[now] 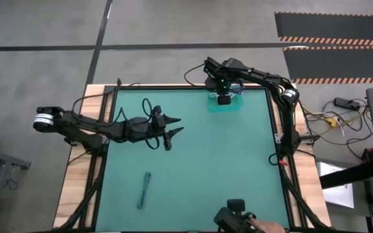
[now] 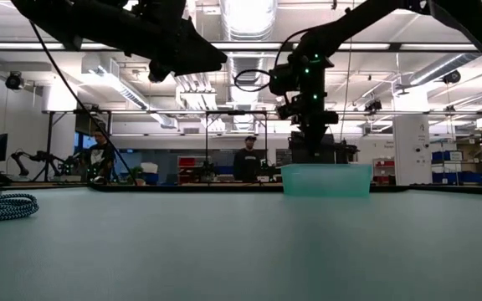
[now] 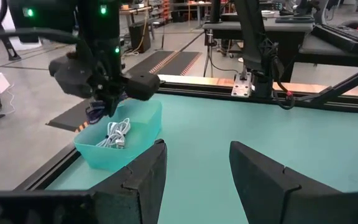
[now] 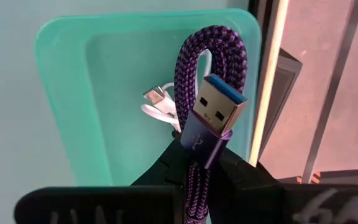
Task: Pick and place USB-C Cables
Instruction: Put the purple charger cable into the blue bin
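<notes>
A white coiled cable (image 4: 157,102) already lies in the teal bin (image 4: 61,74). The right gripper (image 4: 194,168) hangs above that bin, fingers clenched on a purple braided cable (image 4: 207,68), not yet released; its folded bundle runs lengthwise out from the fingers, loop end toward the bin floor. A blue-grey cable (image 1: 145,189) lies well away from the bin, long axis roughly toward it. The left gripper (image 1: 173,126), fingers spread and empty, waits between them.

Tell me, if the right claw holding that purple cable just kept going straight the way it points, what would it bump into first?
Most likely the teal bin. The right gripper, shut on the purple cable, points down into it; first contact would probably be the white cable lying inside, though depth is hard to judge.
</notes>
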